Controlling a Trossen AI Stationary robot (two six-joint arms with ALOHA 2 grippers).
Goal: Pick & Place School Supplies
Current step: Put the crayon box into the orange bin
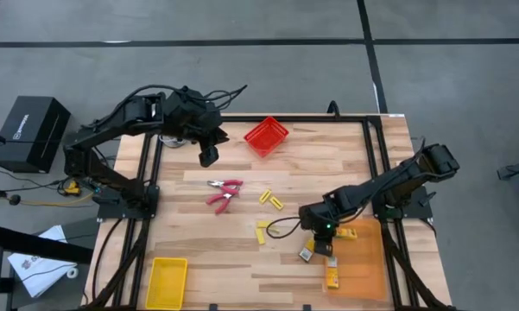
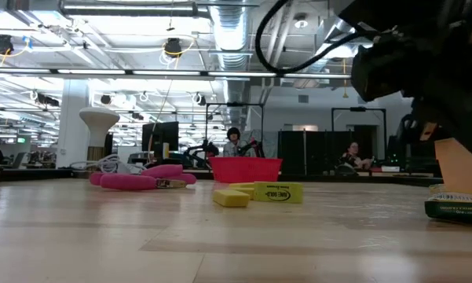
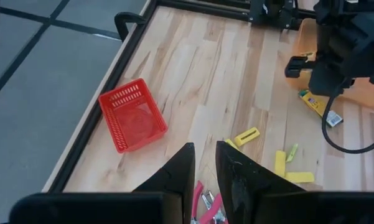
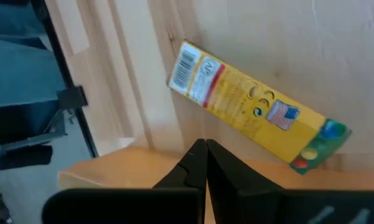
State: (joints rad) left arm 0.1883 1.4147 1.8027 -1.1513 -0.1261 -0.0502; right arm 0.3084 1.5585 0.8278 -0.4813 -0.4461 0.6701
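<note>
The mesh bin (image 1: 267, 137) sits at the far middle of the counter (image 1: 328, 164), just right of the left end effector (image 1: 208, 156). Nearer than both lie the pliers-like tool (image 1: 224, 193), and to their right two small pieces (image 1: 272, 200), close together. A flat block (image 1: 262, 231) lies nearer still. At the counter's right side a tray (image 1: 367, 259) holds two boxes (image 1: 332, 275), another (image 1: 345, 232) lying at its left edge (the right end effector (image 1: 321, 249) hangs at the tray's left edge). A shallow bin (image 1: 167, 282) occupies the near left corner.
</note>
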